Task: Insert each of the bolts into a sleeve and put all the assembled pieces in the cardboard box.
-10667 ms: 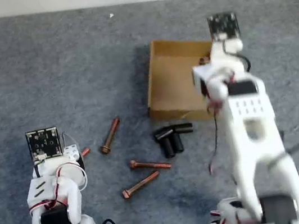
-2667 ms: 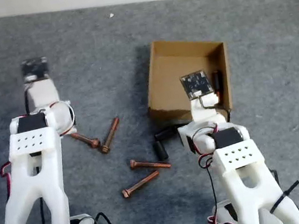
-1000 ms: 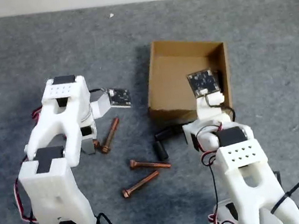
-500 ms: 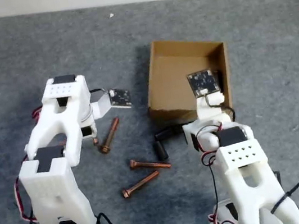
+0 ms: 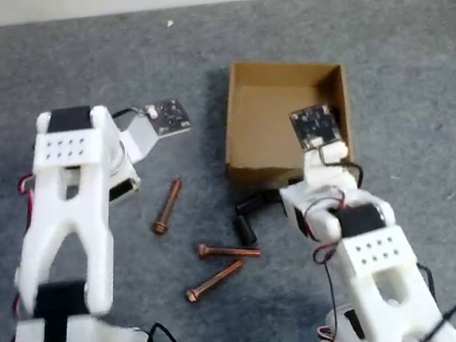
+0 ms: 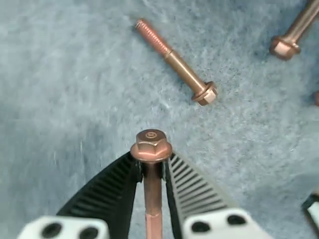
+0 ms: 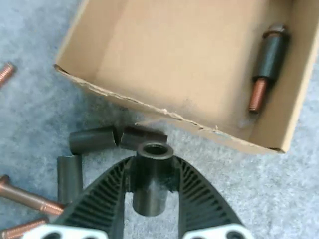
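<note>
Two white robot arms work over a grey-carpeted worktop [image 5: 106, 60]. We see the left gripper [image 6: 151, 164] clamped on a copper-coloured bolt [image 6: 152, 199]. Its hexagonal head sticks out just past the fingertips, and its shaft runs back between the ribbed black fingers [image 6: 112, 189]. The left arm [image 5: 67, 196] stands raised above the carpet, well apart from the cardboard box [image 5: 248, 133].

The right gripper [image 7: 152, 169] is closed around a black sleeve [image 7: 148, 196]. We see the sleeve held on end, its open bore facing the wrist camera, above the carpet just beside the box's near wall. The right arm [image 5: 367, 253] stands at that near side of the box.

Three loose bolts [image 5: 228, 252] lie flat on the carpet between the two arms. Two of them lie close together, and the third lies nearer the left arm.

We count three loose sleeves [image 7: 92, 140] on the carpet. Two lie end to end just outside the box's torn near wall, and the third lies just beside them, towards the bolts.

Inside the box rests one assembled piece [image 7: 266, 64], a bolt seated in a black sleeve with its threaded end poking out. It lies just beside a side wall.
</note>
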{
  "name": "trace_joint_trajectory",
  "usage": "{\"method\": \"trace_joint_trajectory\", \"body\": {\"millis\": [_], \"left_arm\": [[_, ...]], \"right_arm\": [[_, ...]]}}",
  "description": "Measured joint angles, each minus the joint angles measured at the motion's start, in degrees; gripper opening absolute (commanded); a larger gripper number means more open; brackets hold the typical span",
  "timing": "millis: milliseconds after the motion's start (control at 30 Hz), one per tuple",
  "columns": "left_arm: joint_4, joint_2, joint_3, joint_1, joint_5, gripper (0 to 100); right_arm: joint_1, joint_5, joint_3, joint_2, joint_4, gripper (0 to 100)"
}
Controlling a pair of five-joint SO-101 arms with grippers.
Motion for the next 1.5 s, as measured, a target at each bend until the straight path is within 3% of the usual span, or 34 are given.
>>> {"method": "trace_joint_trajectory", "body": {"millis": [133, 500, 867, 1033, 1200, 1500], "left_arm": [[-0.79, -10.29, 5.71, 2.55, 9.41, 1], [-17.85, -40.88, 23.03, 11.78, 45.01, 1], [-27.43, -53.19, 23.91, 15.38, 74.11, 1], [-29.80, -54.15, 23.91, 21.45, 82.02, 1], [-34.81, -54.15, 25.14, 26.64, 84.66, 1], [-55.91, -54.07, 40.53, 32.44, 86.51, 1]], "right_arm": [[0.00, 0.00, 4.84, -10.29, 0.26, 0.5], [-5.54, 0.00, 13.54, -31.74, 0.26, 0.5], [-11.43, 0.00, 21.36, -50.11, 0.26, 0.7], [-12.66, 0.00, 23.38, -52.57, 0.18, 0.7], [-13.10, 0.00, 24.88, -52.75, -1.76, 0.7], [-16.35, 0.00, 24.97, -52.84, -1.85, 0.6]]}}
